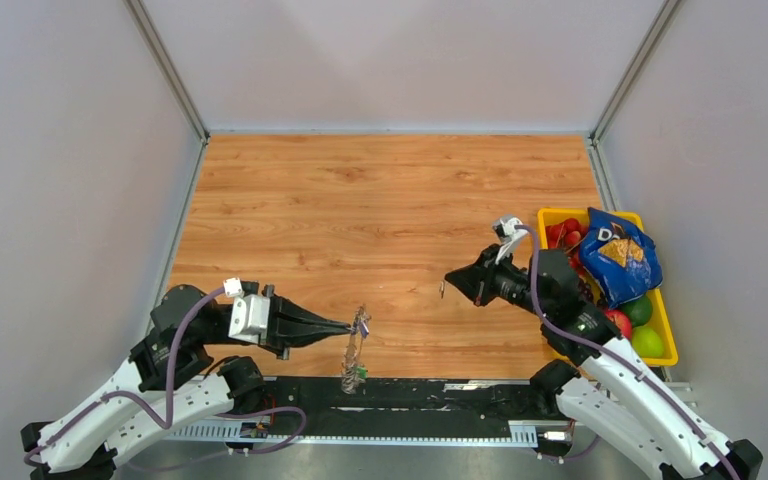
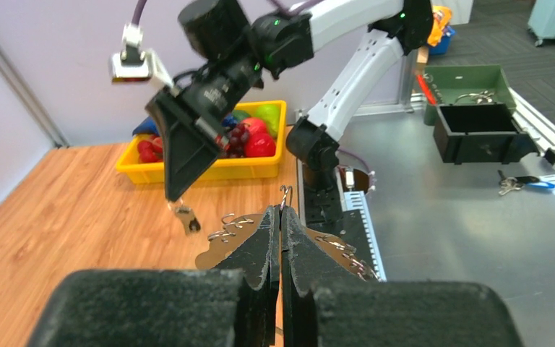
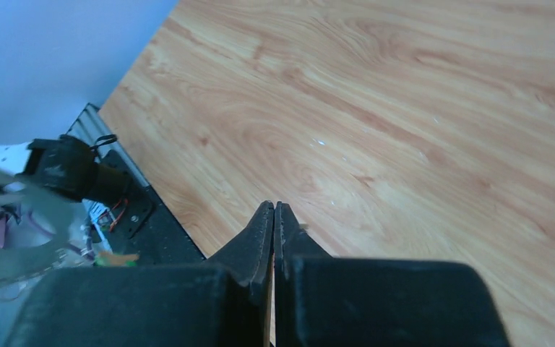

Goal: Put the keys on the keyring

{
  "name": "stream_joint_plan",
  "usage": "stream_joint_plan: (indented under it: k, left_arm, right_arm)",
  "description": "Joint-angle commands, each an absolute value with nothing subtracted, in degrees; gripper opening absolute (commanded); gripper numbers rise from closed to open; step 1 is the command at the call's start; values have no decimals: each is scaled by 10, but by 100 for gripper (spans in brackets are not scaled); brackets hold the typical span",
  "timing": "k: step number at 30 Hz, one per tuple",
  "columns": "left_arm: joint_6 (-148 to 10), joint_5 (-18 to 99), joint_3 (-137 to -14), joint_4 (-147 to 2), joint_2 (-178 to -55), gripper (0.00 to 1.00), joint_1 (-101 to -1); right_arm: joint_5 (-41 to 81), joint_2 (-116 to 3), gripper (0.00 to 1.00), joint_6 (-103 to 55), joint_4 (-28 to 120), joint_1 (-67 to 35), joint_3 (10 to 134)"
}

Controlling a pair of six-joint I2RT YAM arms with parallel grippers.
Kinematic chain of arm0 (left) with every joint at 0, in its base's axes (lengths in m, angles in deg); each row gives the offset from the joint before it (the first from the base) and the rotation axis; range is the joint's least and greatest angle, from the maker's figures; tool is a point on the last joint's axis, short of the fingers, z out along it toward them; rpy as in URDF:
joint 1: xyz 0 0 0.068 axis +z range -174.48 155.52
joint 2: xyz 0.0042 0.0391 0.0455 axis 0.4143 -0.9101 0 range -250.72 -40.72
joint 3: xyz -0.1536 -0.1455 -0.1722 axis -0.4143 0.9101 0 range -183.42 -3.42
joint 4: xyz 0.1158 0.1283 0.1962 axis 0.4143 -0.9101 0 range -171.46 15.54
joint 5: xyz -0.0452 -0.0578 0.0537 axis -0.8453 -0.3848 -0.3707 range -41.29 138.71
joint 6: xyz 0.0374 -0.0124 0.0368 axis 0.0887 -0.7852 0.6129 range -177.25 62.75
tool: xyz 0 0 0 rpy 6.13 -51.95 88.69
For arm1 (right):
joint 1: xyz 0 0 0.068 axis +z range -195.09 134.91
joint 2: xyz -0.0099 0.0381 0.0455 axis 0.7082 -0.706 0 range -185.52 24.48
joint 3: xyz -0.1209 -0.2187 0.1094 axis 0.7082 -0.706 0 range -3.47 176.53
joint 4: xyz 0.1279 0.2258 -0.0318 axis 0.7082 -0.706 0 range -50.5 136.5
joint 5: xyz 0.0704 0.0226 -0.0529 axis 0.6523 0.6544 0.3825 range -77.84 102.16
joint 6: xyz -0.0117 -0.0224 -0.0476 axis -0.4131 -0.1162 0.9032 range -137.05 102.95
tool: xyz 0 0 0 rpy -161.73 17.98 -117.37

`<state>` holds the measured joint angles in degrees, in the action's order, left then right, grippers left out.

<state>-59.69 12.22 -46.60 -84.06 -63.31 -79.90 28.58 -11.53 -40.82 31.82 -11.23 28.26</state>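
Threading step: left gripper pinches keyring; right gripper, at two o'clock, clamps a key, which next needs aligning

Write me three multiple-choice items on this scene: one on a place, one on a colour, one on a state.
1. Where is the small key? A in a cup; B at the right gripper's tip; C on the floor.
2. What colour is the bag on the bin? A blue; B white; C pink.
3. The left gripper is: A wide open; B out of view; C shut on the keyring.
Answers: B, it hangs below that closed tip; A, blue against the yellow rim; C, it pinches the ring's wire.
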Motion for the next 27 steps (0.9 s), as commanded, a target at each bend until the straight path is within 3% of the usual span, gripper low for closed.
stream_joint_plan:
  k: [1,11,27]
  left_arm:
    - [-558,162,-458,-813,-632,0,-800]
    - [-527,189,-437,-779,-623,0,-800]
    - [-529,128,-455,-823,-628,0,-801]
  right_arm:
    - [364,-121,0,-331,336,-91,348]
    - [369,-157,0,-212,331,-9,461]
    - [76,-262,0,57,374,315,537]
